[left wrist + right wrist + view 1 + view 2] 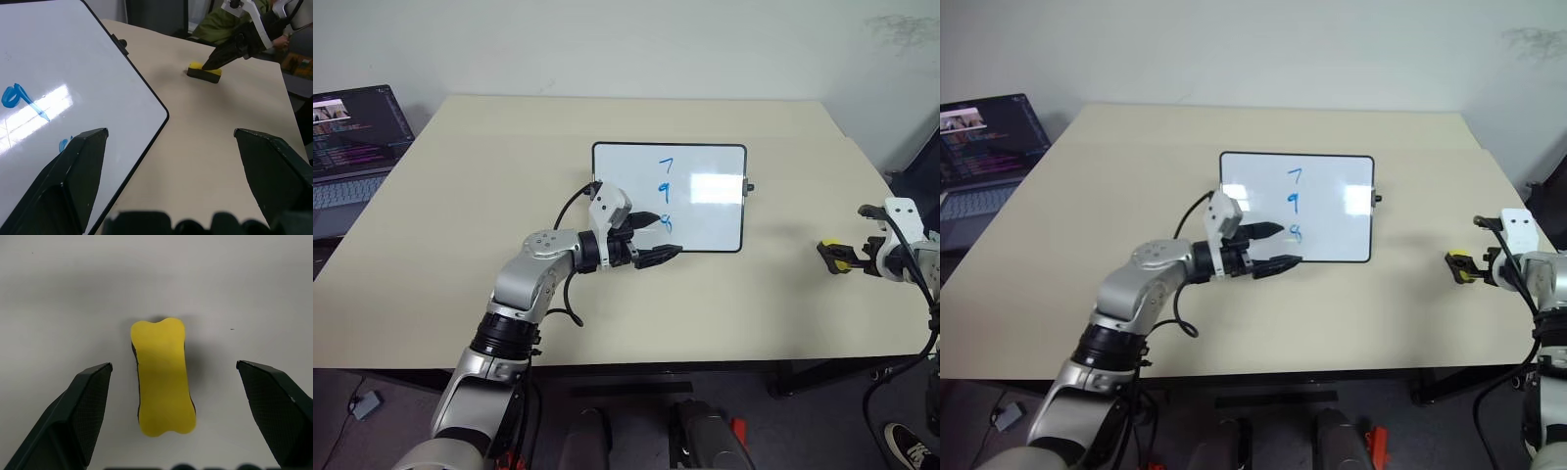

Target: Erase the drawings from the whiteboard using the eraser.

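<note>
At frame centre in the head views, the broad pale beige table [460, 245] carries the small glossy whiteboard with thin black frame and rounded corners [705, 220], standing upright, so the main risk is that it slides or pivots under a wiping stroke unless something pins it. The left gripper [656, 238], two black fingers spread wide and holding nothing, sits in front of the board's lower-left edge, tips by the lowest mark; if it presses the writing surface rather than the frame it could smear ink or block the eraser's path. The three blue hand-drawn digit-like drawings [665, 192] run in a column down the board's middle, all intact, the bottom one partly hidden by that gripper, so it is the likeliest to be missed. At the right edge of the frame, well apart from the board, the right gripper [173, 377] is fully spread, fingers flanking but not touching the small bright yellow sponge-like eraser with a dark underside [162, 377], which lies on bare table. The block's long axis runs along the fingers, so closing should catch its narrow waist; a grip too shallow or off-centre might tip it, squeeze it out sideways, or leave the dark felt face unable to sit flat against the board.
</note>
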You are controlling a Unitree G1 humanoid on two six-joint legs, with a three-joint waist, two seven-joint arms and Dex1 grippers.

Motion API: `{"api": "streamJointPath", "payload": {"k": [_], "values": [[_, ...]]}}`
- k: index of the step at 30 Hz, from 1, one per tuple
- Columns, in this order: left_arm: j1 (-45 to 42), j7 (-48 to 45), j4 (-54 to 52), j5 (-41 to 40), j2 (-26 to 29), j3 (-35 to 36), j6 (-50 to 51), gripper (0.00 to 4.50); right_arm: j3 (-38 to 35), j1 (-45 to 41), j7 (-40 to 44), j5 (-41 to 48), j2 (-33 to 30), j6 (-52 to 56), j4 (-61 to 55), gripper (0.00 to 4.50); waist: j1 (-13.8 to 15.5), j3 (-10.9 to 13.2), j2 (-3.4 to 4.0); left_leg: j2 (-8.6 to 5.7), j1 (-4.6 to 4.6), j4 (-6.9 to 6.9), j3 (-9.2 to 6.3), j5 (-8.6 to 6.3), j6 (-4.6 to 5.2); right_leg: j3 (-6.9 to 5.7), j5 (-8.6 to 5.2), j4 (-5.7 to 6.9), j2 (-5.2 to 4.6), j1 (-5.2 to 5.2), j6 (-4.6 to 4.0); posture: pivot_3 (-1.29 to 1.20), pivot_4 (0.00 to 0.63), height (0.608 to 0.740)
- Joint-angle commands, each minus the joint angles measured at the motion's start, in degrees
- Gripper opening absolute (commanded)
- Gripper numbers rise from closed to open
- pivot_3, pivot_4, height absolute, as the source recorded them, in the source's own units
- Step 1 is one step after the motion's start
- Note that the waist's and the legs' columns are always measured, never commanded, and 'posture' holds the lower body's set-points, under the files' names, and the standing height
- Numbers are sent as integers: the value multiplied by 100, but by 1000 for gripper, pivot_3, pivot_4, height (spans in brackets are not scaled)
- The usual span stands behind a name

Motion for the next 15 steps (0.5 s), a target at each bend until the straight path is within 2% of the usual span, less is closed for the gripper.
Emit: {"api": "streamJointPath", "payload": {"k": [1, 4, 7, 15], "values": [[-41, 1, -242, 16, 6, 74, -82, 4500, -19, -150, 53, -94, -10, -156, -2, 4471, 0, 0, 0, 0, 0, 0, 0, 0, 0, 0, 0, 0, 0, 0, 0, 0, 150, 740], [-31, 24, -249, -5, 2, 107, -78, 4500, -4, -168, 89, -119, 24, -168, 41, 4471, 0, 0, 0, 0, 0, 0, 0, 0, 0, 0, 0, 0, 0, 0, 0, 0, 150, 740], [-10, 24, -283, -18, 21, 118, -54, 4500, 13, -206, 100, -170, 63, -236, 133, 3924, -1, 0, 0, 0, 0, 0, 0, 0, 0, 0, 0, 0, 0, 0, 0, 0, 150, 740], [25, 95, -343, 2, 39, 151, -43, 4500, -30, -310, 121, -209, 110, -314, 308, 962, -2, 0, 0, 0, 0, 1, 0, 0, 0, 0, 0, 0, 0, 1, 1, 0, 150, 740]]}}
